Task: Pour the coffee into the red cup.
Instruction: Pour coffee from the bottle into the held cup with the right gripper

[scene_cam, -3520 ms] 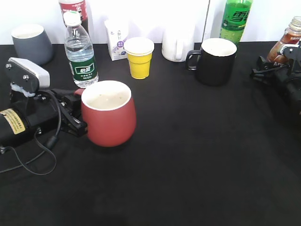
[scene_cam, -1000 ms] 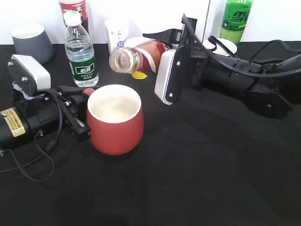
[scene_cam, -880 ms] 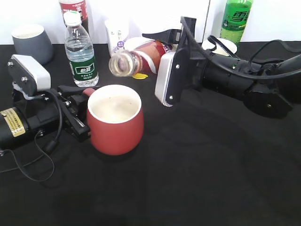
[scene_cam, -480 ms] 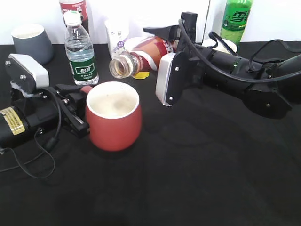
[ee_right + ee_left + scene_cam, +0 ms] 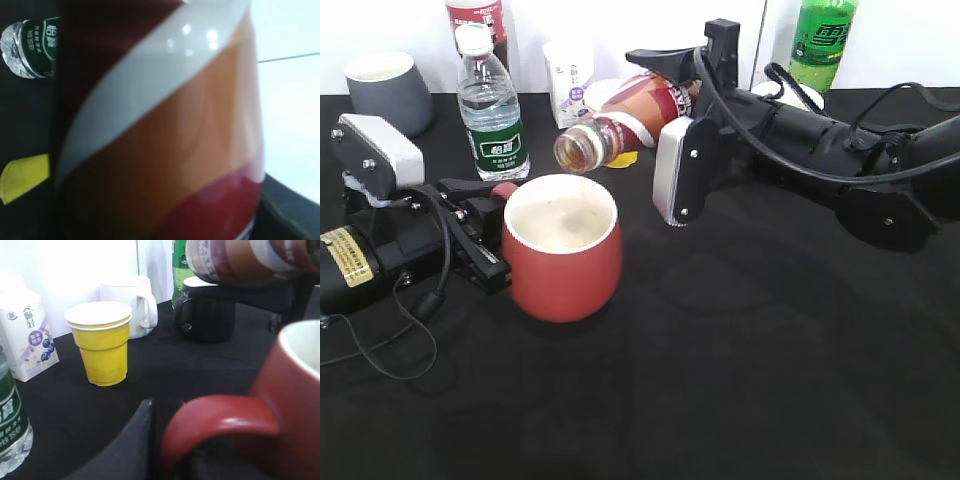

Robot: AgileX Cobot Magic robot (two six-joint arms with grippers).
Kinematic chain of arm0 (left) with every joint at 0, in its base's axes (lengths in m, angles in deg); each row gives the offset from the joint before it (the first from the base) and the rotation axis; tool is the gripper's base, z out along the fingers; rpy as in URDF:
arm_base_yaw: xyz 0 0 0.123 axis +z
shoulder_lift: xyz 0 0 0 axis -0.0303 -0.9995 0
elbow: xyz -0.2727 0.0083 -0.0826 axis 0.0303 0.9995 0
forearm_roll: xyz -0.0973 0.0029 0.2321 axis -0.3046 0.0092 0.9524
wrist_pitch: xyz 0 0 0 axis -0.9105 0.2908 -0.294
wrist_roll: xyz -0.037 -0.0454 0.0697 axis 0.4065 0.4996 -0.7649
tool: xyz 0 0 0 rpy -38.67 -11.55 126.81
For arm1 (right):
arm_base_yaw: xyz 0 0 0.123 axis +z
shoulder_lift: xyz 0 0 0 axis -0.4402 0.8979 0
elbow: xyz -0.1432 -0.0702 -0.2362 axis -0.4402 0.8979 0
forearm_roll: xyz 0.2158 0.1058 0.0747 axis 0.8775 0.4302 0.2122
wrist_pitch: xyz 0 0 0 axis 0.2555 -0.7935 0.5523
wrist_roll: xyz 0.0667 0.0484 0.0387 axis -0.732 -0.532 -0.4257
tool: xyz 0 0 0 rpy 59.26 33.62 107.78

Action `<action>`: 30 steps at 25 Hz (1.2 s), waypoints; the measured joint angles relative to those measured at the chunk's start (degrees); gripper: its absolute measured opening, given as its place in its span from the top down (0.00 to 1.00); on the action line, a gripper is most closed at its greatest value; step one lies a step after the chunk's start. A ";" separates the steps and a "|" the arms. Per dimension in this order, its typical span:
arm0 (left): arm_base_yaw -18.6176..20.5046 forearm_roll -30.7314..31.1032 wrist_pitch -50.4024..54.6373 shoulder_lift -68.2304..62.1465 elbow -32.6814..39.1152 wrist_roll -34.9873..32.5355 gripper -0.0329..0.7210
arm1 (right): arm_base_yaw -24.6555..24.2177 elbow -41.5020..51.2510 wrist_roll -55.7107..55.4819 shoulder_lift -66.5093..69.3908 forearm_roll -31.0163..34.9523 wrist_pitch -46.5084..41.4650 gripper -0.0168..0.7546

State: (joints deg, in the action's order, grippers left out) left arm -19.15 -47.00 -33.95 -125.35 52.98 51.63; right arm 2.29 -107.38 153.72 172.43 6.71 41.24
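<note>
The red cup point(image 5: 562, 262) stands upright on the black table, left of centre. My left gripper point(image 5: 485, 243) is shut on its handle point(image 5: 220, 425). My right gripper point(image 5: 665, 75) is shut on the coffee bottle point(image 5: 620, 125), which lies tipped nearly level with its open mouth just above the cup's far rim. No brown stream runs from the mouth into the cup yet. In the right wrist view the bottle's red-white-orange label point(image 5: 165, 130) fills the frame and hides the jaws.
Behind the cup stand a water bottle with a green label point(image 5: 490, 110), a grey mug point(image 5: 385, 90), a small milk carton point(image 5: 568, 75), a yellow cup point(image 5: 102, 347), a white mug point(image 5: 131, 302), a black mug point(image 5: 207, 317) and a green soda bottle point(image 5: 820, 40).
The right arm came in from the far right with the bottle and tipped it over the cup. In the last half second its mouth dropped lower. The cup shifted slightly right.
</note>
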 joint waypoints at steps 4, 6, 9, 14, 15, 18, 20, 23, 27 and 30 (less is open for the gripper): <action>0.00 0.00 0.00 0.00 0.00 0.00 0.82 | 0.00 0.00 1.99 0.02 0.00 0.00 0.29; 0.00 0.05 0.00 0.00 0.00 0.00 0.82 | 0.00 0.00 2.16 0.02 0.05 0.06 0.29; 0.00 0.05 0.00 0.00 0.00 0.00 0.81 | 0.00 0.00 3.70 0.02 0.89 0.06 0.29; 0.00 0.06 0.00 0.00 0.00 0.00 0.81 | 0.00 0.00 4.51 0.02 1.13 0.06 0.29; 0.00 0.06 0.00 0.00 0.00 -0.04 0.81 | 0.00 0.00 4.52 0.02 1.13 0.06 0.29; 0.00 0.06 0.00 0.00 0.00 -0.04 0.81 | 0.00 0.00 4.57 0.02 1.19 0.06 0.29; 0.00 0.06 0.00 0.00 0.00 -0.04 0.81 | 0.00 0.00 4.68 0.02 1.20 0.06 0.29; 0.00 0.04 0.00 0.00 0.00 -0.04 0.81 | 0.00 0.00 5.01 0.02 1.20 0.06 0.29; 0.00 0.04 0.00 0.00 0.00 -0.04 0.81 | 0.00 0.00 6.20 0.02 1.25 0.13 0.29; 0.00 0.04 0.00 0.00 0.00 -0.06 0.81 | 0.00 0.00 6.32 0.02 1.25 0.13 0.29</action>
State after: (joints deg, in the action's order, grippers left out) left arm -19.15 -46.97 -33.95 -125.35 52.98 51.57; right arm 2.29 -107.38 160.04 172.45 7.96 41.37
